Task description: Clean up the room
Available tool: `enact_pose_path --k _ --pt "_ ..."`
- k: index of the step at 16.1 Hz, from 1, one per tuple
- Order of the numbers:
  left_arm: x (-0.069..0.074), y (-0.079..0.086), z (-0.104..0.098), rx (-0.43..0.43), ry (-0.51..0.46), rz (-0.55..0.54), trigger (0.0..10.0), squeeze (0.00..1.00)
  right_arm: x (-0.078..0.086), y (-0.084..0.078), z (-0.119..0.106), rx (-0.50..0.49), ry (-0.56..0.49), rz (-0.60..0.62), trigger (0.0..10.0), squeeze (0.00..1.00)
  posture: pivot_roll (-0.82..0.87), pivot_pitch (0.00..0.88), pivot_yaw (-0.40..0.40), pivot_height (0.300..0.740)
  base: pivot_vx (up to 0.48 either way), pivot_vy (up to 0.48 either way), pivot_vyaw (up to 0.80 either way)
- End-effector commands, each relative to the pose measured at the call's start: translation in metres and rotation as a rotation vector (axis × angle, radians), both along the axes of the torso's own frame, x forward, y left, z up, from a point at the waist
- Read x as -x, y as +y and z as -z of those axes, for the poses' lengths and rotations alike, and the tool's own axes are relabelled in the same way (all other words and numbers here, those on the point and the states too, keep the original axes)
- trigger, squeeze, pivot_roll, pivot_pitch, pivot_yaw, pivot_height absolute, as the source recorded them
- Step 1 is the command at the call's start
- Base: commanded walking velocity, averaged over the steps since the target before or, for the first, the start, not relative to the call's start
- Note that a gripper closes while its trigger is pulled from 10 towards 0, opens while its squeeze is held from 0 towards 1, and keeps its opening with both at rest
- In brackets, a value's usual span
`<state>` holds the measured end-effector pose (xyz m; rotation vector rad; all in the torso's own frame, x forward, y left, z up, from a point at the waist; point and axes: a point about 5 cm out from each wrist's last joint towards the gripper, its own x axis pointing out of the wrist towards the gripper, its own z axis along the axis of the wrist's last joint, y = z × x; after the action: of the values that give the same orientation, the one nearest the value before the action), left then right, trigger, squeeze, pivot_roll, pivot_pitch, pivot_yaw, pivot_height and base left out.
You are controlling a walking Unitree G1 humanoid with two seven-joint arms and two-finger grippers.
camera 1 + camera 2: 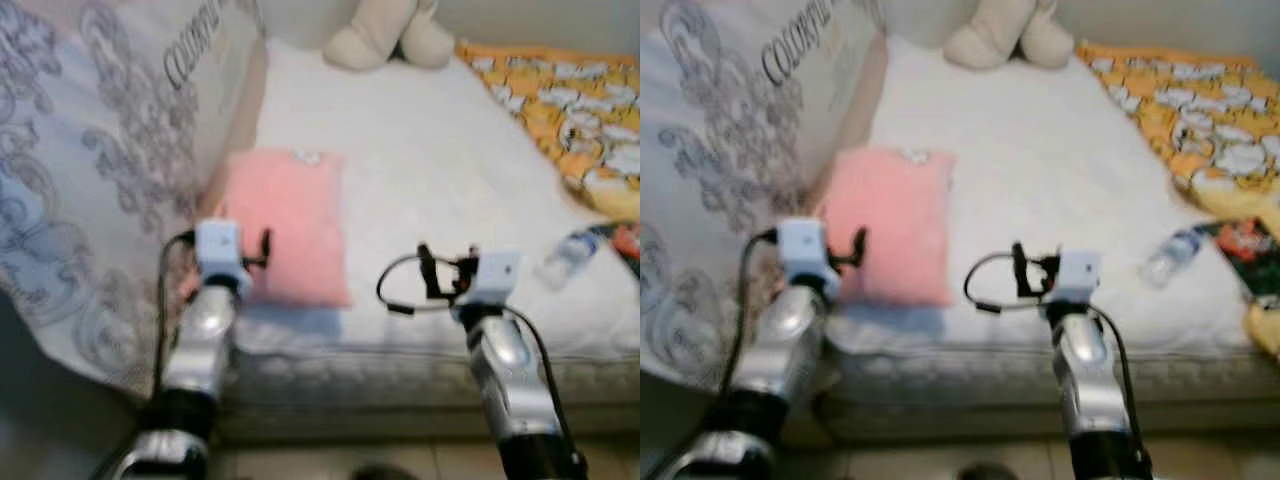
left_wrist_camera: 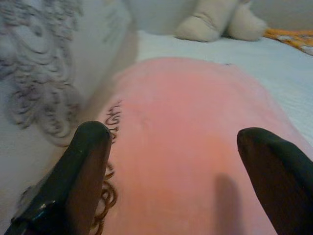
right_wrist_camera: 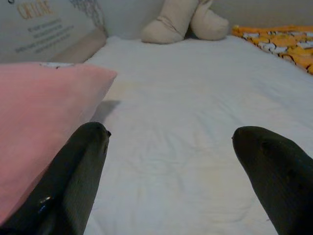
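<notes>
At the near edge of the bed (image 1: 430, 170), the left gripper (image 2: 186, 161) hangs with jaws released over the pink pillow (image 1: 285, 235), the right gripper (image 3: 176, 166) likewise released beside it, so neither is holding the pillow

White bed (image 1: 430, 180) with pink pillow (image 1: 288, 225), plush toy (image 1: 388, 35), plastic bottle (image 1: 570, 255) (lying flat), orange blanket (image 1: 570, 110).

A bedroom in a home, a bed (image 1: 430, 170) with a white sheet, a pink pillow (image 1: 288, 225) near its edge, a cream stuffed toy (image 1: 388, 35) at the far end, an orange patterned blanket (image 1: 565, 105) on one side, a grey swirl-patterned cover (image 1: 90, 180) on the other
</notes>
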<state>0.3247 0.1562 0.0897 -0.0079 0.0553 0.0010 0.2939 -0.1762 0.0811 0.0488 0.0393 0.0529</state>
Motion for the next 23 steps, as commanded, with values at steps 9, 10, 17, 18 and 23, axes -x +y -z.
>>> enact_pose_path --k 9,10,17,18,23 --pt "0.009 0.003 0.002 0.098 0.024 0.095 10.0 0.0 0.032 -0.026 0.02 0.016 0.06 0.102 10.0 0.0 -0.06 0.0 -0.012 0.74 0.0 -0.462 0.0" --pt "0.008 0.0 0.001 0.098 0.024 0.096 10.0 0.0 0.03 -0.026 0.017 0.019 0.05 0.103 10.0 0.0 -0.06 0.0 -0.01 0.74 0.0 -0.454 0.0" --pt "-0.005 -0.023 -0.006 0.038 0.031 0.133 10.0 0.0 0.014 -0.031 -0.003 0.083 -0.018 0.121 10.0 0.0 -0.12 0.0 0.018 0.74 0.079 -0.42 0.0" --pt "-0.003 -0.025 -0.005 0.043 0.034 0.139 10.0 0.0 0.016 -0.028 -0.003 0.092 -0.02 0.111 10.0 0.0 -0.13 0.0 0.019 0.74 0.0 0.0 0.0" --pt "-0.006 -0.026 -0.005 0.014 0.018 0.163 10.0 0.0 0.025 -0.013 0.014 0.085 0.038 0.072 10.0 0.0 -0.11 0.0 0.012 0.74 0.0 0.0 -0.58"
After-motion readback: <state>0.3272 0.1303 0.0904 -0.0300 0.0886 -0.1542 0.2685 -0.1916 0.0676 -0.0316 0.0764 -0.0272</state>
